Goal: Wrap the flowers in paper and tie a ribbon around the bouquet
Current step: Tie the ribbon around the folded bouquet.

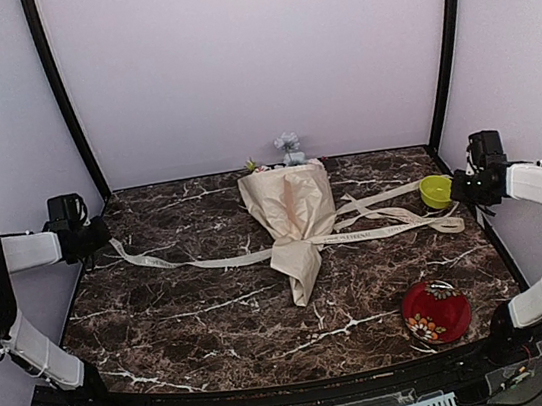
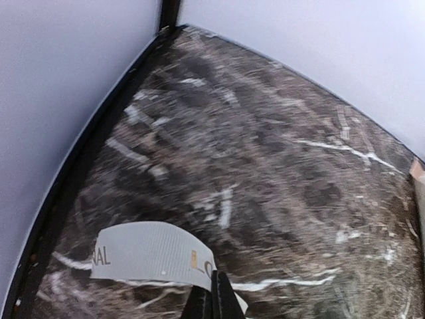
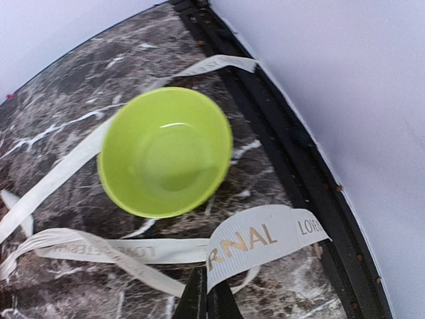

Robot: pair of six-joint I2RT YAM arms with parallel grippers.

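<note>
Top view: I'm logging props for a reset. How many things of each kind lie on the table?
bouquet: 1
ribbon: 1
dishes: 2, the green bowl and the red flowered dish
Total: 4

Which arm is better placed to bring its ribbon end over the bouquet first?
Probably left. The left end effector pinches a ribbon end with one free strand to the bouquet. The right end effector also holds an end, but looped strands and a green bowl crowd it.
</note>
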